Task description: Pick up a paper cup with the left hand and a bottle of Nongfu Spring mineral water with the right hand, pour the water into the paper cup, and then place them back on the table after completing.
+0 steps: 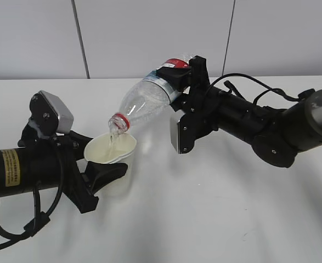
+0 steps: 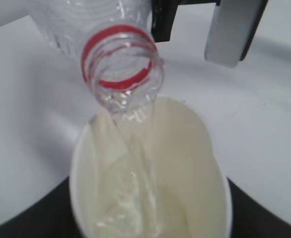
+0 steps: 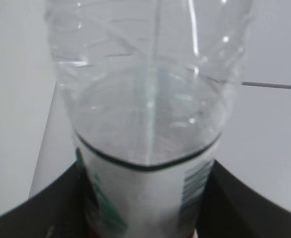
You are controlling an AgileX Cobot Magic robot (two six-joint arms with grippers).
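Left wrist view: water (image 2: pixel 130 148) streams from the bottle (image 1: pixel 150 98) mouth at 12 o'clock into the paper cup (image 1: pixel 112 149) (squashed oval). Left hand (image 1: pixel 97 172) fingers grip the cup, right hand (image 1: pixel 185 98) fingers the bottle, above the tabletop (image 1: pixel 215 208). Harder squeezing may buckle the rim, spilling.

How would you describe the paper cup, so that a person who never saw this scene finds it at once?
Above the white table, follow the black arm on the left to the left hand. It holds the paper cup, just under the tilted bottle. The cup is the only cream, open-topped thing, and water is pouring into it.
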